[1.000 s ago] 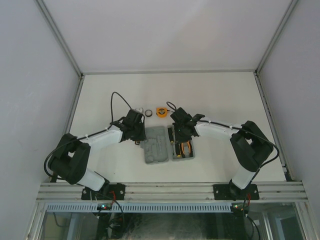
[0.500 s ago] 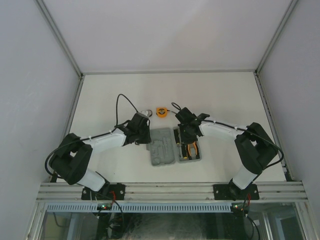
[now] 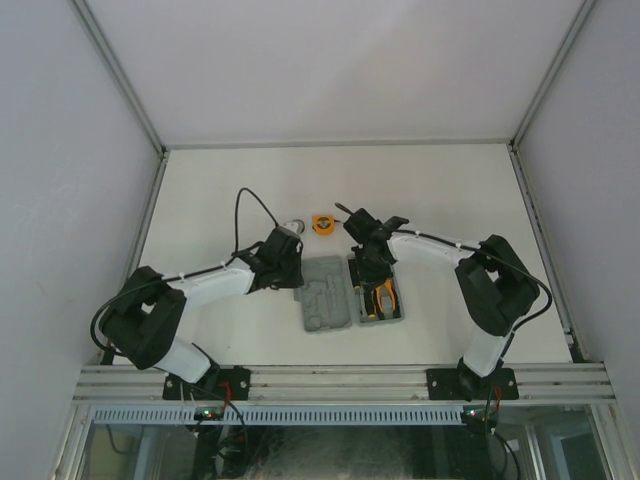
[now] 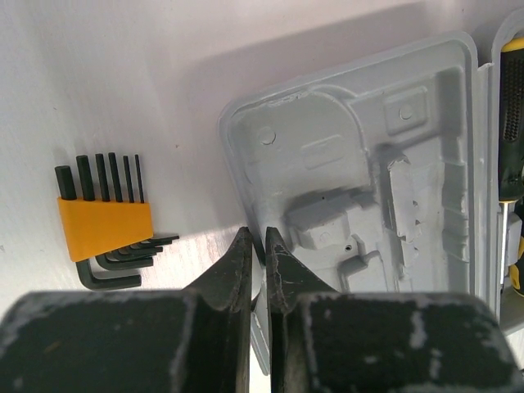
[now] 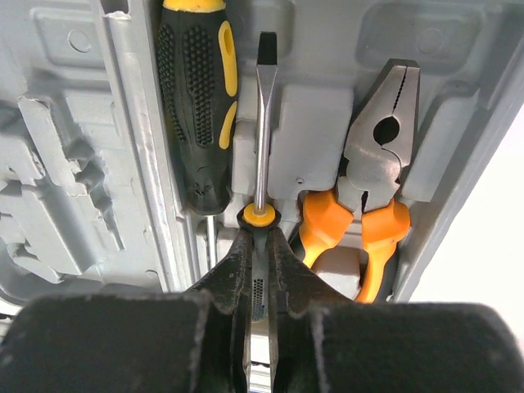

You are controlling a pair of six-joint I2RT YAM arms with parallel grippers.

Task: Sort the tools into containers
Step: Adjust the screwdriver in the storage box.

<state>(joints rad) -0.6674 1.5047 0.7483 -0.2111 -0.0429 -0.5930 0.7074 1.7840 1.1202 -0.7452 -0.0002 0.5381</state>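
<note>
The left pincer point(image 4: 258, 237) is nipping its fingers almost together on the rim of the grey case point(image 4: 352, 98), at the edge of its bare left half. Just outside that rim the orange hex keys point(image 4: 105, 225) are lying on the table point(image 3: 450, 190), not yet packed. The right pincer point(image 5: 258, 237) is clenched, its tips sitting at the handle of one screwdriver point(image 5: 264, 123) in the right half; whether it is pinching or only pressing, I can't tell. The other screwdriver point(image 5: 196, 106) is lying to its left and the pliers point(image 5: 368, 188) to its right, both seated. Beyond the case, on the far side, the tape measure point(image 3: 323, 223) and the small ring point(image 3: 295, 226) are waiting. I'd reckon about half is done: three tools in, three out.
</note>
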